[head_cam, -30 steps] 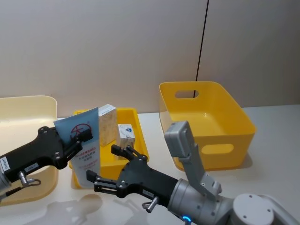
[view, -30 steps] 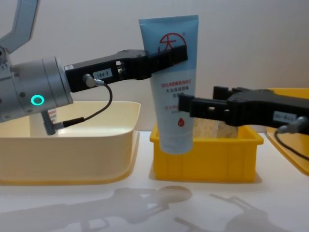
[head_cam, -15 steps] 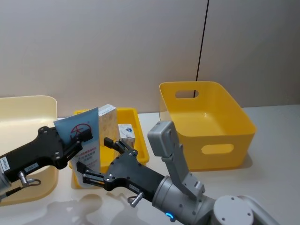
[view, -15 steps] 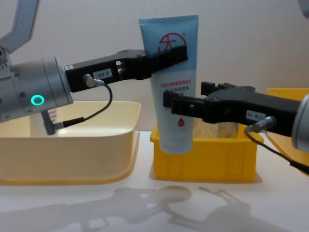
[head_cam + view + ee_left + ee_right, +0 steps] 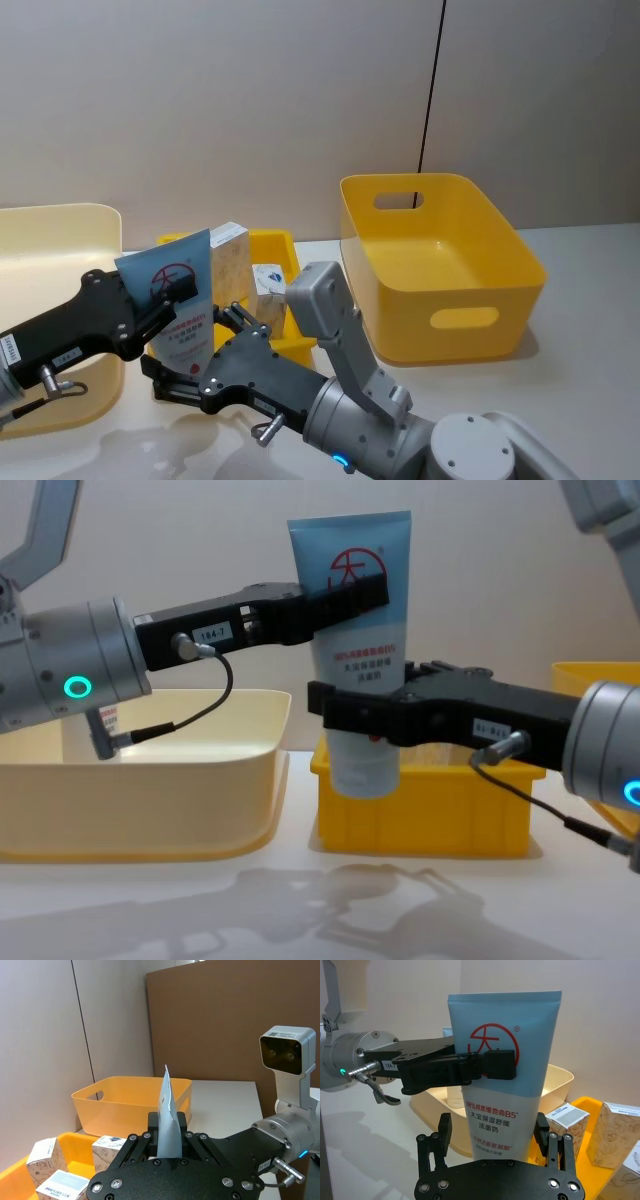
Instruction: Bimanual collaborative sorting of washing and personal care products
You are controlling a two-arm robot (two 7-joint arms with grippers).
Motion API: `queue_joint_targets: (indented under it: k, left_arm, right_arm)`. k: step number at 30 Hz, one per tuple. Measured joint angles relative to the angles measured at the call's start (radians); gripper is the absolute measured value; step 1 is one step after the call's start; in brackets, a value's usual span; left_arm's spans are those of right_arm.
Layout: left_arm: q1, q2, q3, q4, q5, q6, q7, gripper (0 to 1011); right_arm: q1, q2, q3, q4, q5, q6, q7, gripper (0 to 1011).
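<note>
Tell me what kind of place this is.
Probably a robot test bench in a lab, not a home: bare partition walls, a white table with plastic sorting bins, and the left gripper holding a tube inside the open right gripper.

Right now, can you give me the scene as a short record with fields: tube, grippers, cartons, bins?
tube: upright, lifted, in front of small bin
left gripper: shut on tube's upper part
right gripper: open, straddling tube's lower part
cartons: standing in small bin
small bin: yellow, between cream bin and big yellow bin
</note>
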State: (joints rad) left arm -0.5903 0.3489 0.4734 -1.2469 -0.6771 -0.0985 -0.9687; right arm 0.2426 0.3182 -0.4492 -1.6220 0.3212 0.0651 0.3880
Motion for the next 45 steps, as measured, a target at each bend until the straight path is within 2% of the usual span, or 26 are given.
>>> queue_joint_targets:
  k: [8,17,41,45]
  left_arm:
    - [0.000,0.000,0.000,0.000,0.000,0.000,0.000,200]
    - [0.000,0.000,0.000,0.000,0.000,0.000,0.000,200]
    - [0.000,0.000,0.000,0.000,0.000,0.000,0.000,200]
    - [0.000,0.000,0.000,0.000,0.000,0.000,0.000,200]
  right_arm:
    - [0.014,-0.004,-0.015,0.013,0.000,0.010,0.008,1001]
    - [0.007,-0.006,-0.017,0.009,-0.007,0.008,0.000,1001]
    - [-0.048,-0.003,0.014,-0.042,-0.026,-0.016,-0.034,1001]
    - [-0.052,-0.002,0.017,-0.046,-0.028,-0.019,-0.037,936]
